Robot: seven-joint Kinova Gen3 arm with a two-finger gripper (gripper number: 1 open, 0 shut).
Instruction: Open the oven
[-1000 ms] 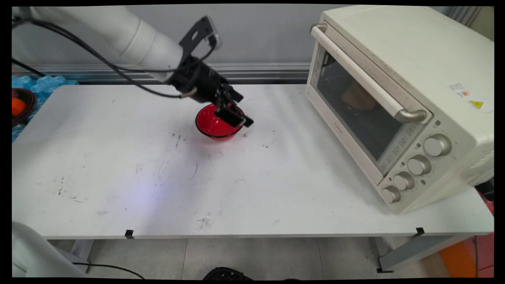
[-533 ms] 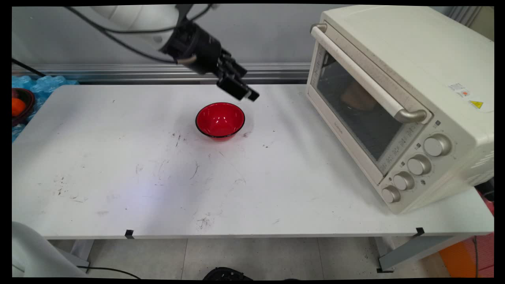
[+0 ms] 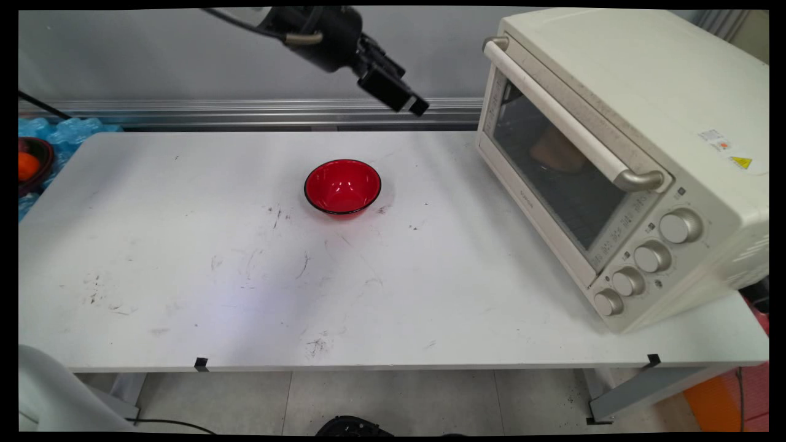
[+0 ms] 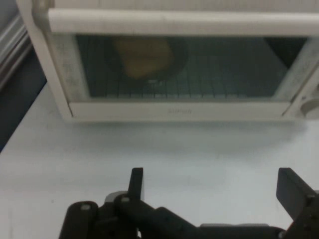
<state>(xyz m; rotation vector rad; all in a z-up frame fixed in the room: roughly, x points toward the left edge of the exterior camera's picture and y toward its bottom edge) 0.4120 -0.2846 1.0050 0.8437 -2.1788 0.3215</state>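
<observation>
table (image 3: 184,276): white and scuffed, it spans the whole main view. you have nothing else on it but an oven and a bowl.

oven (image 3: 614,92): cream, on the table's right end, angled so its glass door faces the middle of the table. the door is closed, with its bar handle (image 3: 571,123) across the top. the hand view looks square at that door (image 4: 179,74), so the gripper is aimed at the oven, with bare table (image 4: 149,149) between them. the oven is the nearest thing on its line, but they are apart and not touching.

bowl (image 3: 342,187): red inside with a dark rim, upright and empty, near the table's middle toward the far side. it sits below and left of the gripper, well clear of it.

gripper (image 3: 408,103): black, high at the top edge, tilted down and to the right. in the hand view you see the gripper (image 4: 214,191) with its fingers (image 4: 137,184) spread wide and nothing between them.

knobs (image 3: 678,226): a column of four down the oven's right front.

brown lump (image 4: 144,57): on the rack behind the glass, left of centre in the hand view. you cannot tell what it is.
</observation>
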